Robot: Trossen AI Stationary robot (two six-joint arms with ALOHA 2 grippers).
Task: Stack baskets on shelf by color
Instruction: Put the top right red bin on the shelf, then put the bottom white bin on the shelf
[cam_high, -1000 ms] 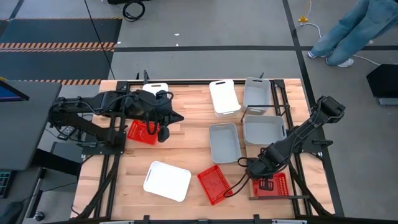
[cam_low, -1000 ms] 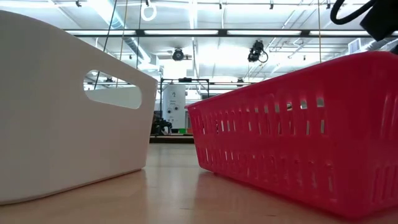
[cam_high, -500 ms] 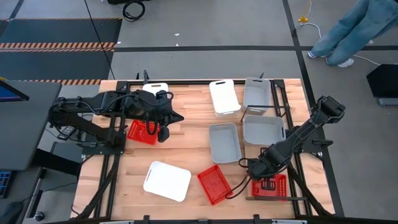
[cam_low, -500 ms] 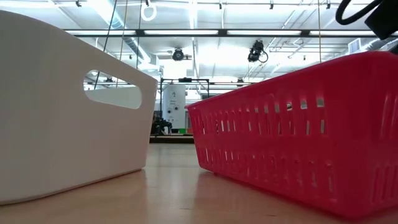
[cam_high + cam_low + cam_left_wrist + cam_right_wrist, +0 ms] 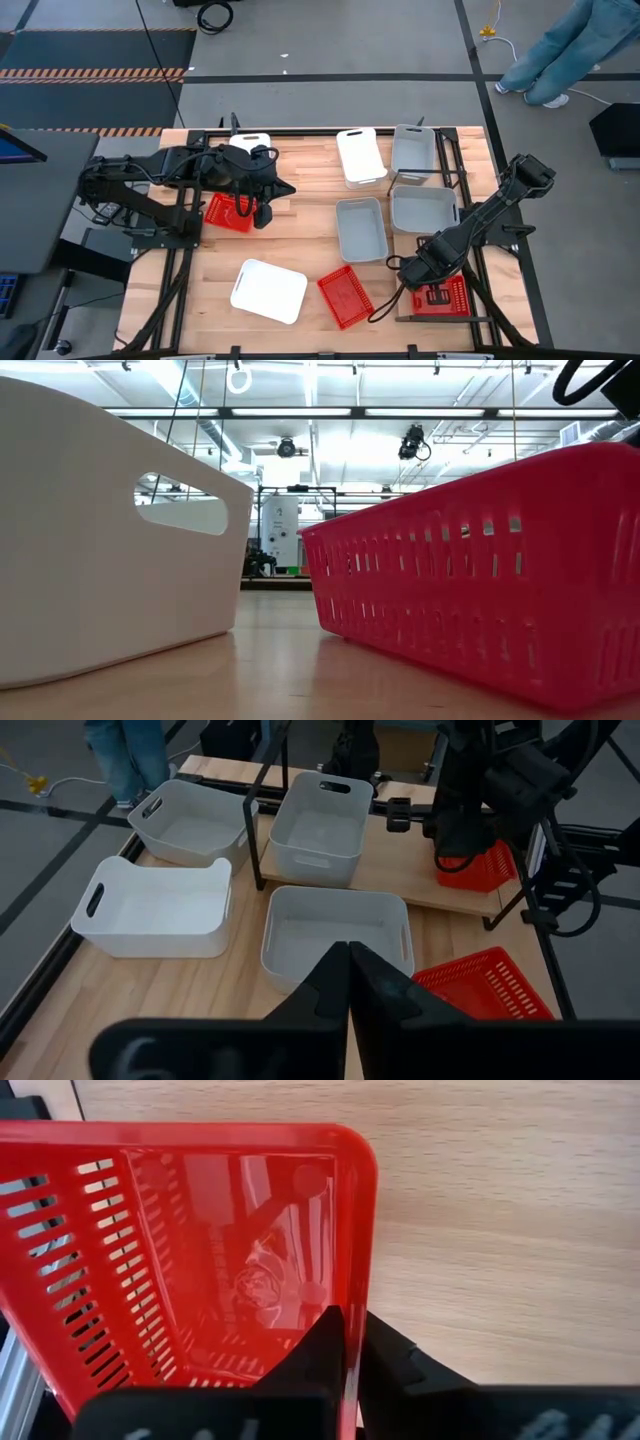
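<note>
On shelf (image 5: 470,262): right gripper (image 5: 345,1342) pinching empty red basket (image 5: 190,1260) rim.

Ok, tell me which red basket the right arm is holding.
The red basket at the table's right edge; the right end effector pinches its wall. The other two sit free.

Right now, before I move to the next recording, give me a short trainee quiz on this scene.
1. True or false: the right hand is shut on the wall of a red basket.
2. The white basket lies: A) inside a grey one; B) alone on the tabletop; C) in the left hand.
3. Fill in: the basket beside the left hand is coloured ___.

Key: 1 true; 2 B; 3 red.
</note>
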